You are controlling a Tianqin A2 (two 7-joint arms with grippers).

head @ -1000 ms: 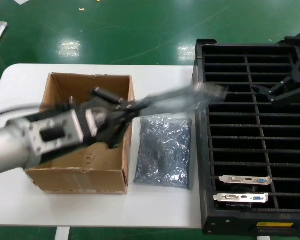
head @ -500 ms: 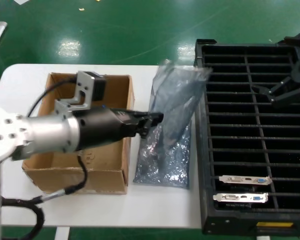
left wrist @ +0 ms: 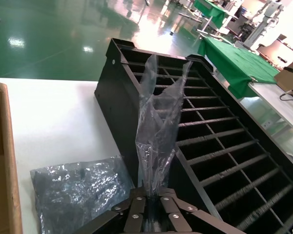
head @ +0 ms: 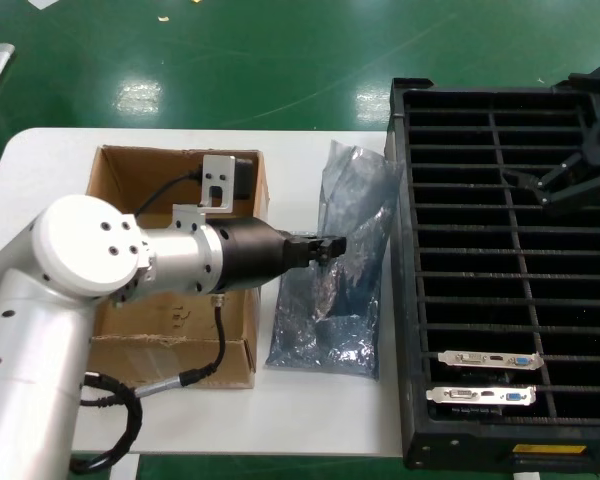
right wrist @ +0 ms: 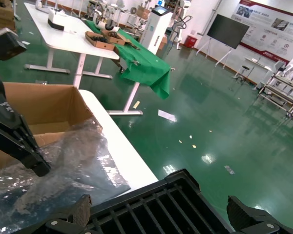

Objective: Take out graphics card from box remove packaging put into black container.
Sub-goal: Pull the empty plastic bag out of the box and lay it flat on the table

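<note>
My left gripper [head: 332, 246] [left wrist: 153, 192] is shut on the packaging [head: 355, 195] [left wrist: 158, 117], a crinkly translucent bag held upright between the box [head: 130, 175] and the black container [head: 400, 300]. The bag looks see-through, and no card shows inside it. A second grey-blue bag [head: 325, 325] [left wrist: 78, 187] lies flat on the table beneath it. Two graphics cards [head: 485, 358] [head: 480, 395] stand in the container's front slots. Over the container's far right, my right gripper [head: 565, 185] [right wrist: 158, 204] hangs open and holds nothing.
The white table [head: 50, 420] carries the box on the left and the container on the right, with a narrow gap between them. The container's tall side wall [left wrist: 115, 97] stands close beside the held bag. Green floor [head: 280, 60] lies beyond.
My left arm has swung round and reached further right. The bag went from stretched out toward the container to hanging upright between box and container. The right arm has not moved.
</note>
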